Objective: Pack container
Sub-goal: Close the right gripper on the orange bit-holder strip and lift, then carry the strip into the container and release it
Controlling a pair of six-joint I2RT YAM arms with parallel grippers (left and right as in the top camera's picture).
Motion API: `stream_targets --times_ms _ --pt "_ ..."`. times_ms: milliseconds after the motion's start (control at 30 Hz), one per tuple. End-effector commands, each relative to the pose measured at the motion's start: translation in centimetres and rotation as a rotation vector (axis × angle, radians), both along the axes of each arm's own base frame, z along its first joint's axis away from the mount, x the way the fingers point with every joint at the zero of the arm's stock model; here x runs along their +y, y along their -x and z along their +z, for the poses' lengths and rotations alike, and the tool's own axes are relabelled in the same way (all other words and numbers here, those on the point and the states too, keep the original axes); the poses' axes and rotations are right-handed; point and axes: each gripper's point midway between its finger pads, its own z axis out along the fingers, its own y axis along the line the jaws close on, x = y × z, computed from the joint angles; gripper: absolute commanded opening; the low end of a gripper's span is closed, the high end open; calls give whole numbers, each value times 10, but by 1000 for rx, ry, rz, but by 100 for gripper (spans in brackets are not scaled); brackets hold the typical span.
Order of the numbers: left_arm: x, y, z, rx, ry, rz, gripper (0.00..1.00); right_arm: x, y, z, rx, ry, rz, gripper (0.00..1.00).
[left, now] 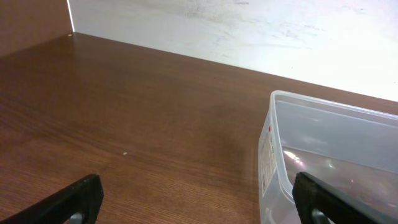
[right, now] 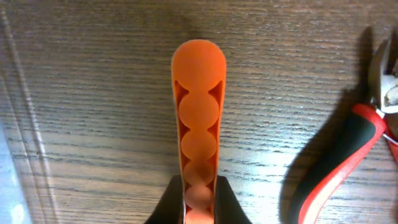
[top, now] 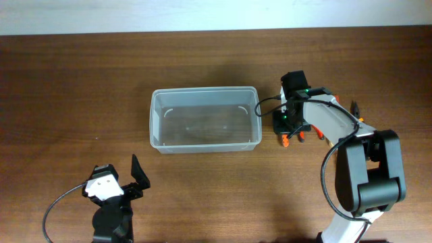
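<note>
— What does the right wrist view add to the overhead one?

— Close detail. It shows the right gripper [right: 199,205] with its black fingers [right: 166,208] pressed against both sides of an orange handle [right: 199,124], which lies on the table [right: 286,56] and points to 12 o'clock. Red-and-black pliers [right: 348,149] lie at 3 o'clock of the handle, apart from it. From overhead the arm hides most of this, and only small orange tips show.

— And the left wrist view?

— It shows the left gripper [left: 199,208] spread wide, one finger [left: 74,202] at each lower corner, with mostly bare wood between them and the container's corner behind the right one.

— Where is the container [top: 204,119]?

— At the table's middle, upright, nothing visible inside. The right gripper is just off its 3 o'clock end. The left gripper is well apart from it, at 7 o'clock.

— How do the arms sit?

— The right arm rises from 5 o'clock and bends over, its wrist pointing down. The left sits low at the near edge, aimed towards 1 o'clock.
</note>
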Motion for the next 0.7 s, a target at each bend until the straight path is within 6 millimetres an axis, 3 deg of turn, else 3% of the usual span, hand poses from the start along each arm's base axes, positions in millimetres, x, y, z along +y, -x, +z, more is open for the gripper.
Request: stream_targets --times_ms 0,133,367,500,600,667 --pt "0 0 0 0 -9 -1 99 1 -11 9 -32 -8 -8 4" --pt "0 0 0 0 -9 -1 99 6 -45 53 -144 -24 -7 4" --pt "0 0 0 0 -9 -1 99 10 -96 166 -353 -8 36 4" --pt "0 0 0 0 -9 -1 99 35 -99 220 -432 -24 221 4" --pt "0 0 0 0 -9 -1 99 59 -87 237 -440 -12 401 4" --pt "0 0 0 0 -9 -1 99 79 -76 237 -429 -2 533 4"
